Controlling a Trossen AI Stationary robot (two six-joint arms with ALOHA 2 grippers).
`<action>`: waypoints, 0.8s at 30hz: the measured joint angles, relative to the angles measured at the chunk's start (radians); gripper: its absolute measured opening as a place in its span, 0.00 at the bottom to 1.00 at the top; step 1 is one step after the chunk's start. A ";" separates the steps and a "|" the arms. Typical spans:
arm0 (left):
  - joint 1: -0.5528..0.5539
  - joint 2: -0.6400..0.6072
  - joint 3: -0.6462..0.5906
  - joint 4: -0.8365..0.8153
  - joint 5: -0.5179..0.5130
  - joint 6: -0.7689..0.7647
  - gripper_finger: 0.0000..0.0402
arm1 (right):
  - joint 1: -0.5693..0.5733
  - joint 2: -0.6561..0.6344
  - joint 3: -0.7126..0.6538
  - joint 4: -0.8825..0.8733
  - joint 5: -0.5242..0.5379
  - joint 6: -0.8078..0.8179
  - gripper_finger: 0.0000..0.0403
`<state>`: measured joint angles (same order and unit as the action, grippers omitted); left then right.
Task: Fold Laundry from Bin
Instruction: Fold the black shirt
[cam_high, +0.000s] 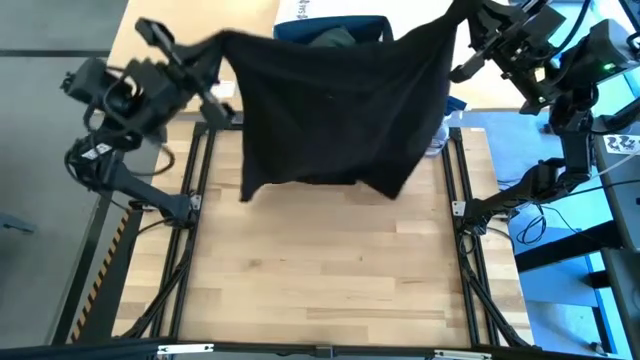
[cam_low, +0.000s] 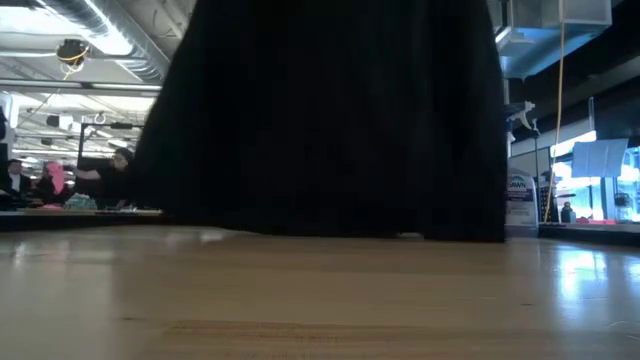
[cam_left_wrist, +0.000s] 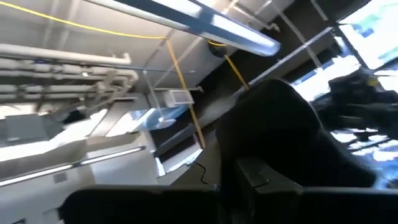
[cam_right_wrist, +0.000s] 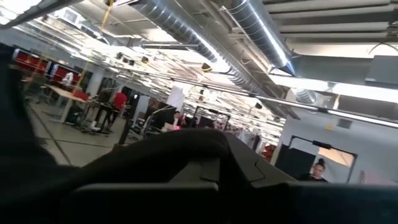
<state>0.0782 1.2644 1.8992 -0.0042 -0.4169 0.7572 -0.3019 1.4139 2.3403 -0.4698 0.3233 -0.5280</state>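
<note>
High view first: I have the black garment (cam_high: 335, 110) stretched in the air between my 2 arms, hanging like a curtain in front of the bin (cam_high: 335, 30). My left gripper (cam_high: 212, 52) is pinched tight on one top corner, out to the bin's left; my right gripper (cam_high: 462, 22) is pinched tight on the other top corner, out to the bin's right. The hem hangs down and, from the low view, looks to sit at or just touching the table (cam_low: 320, 300).

What worries me: each hold looks like a thin pinch of fabric. If I pull the 2 corners further apart, or swing fast, one corner could slip free and the whole sheet would swing down off the other hand. The lower edge is uneven too, so laying it down could trap a wrinkle or a folded-under flap.

Behind the cloth, the bin shows only its top rim, with a dark green garment (cam_high: 335, 38) bunched inside. More than that I cannot tell.
</note>
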 joint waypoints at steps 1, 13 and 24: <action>0.049 0.000 0.000 -0.001 0.030 -0.025 0.00 | 0.000 0.000 0.000 -0.003 -0.002 0.000 0.00; 0.421 0.001 0.000 -0.027 0.276 -0.157 0.00 | -0.099 0.016 -0.001 0.034 0.002 -0.104 0.00; 0.636 -0.002 0.000 -0.025 0.447 -0.290 0.00 | -0.304 0.017 -0.001 0.057 -0.174 -0.038 0.00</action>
<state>0.7139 1.2629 1.8992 -0.0296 0.0299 0.4667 -0.6056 1.4313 2.3392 -0.4128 0.1492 -0.5659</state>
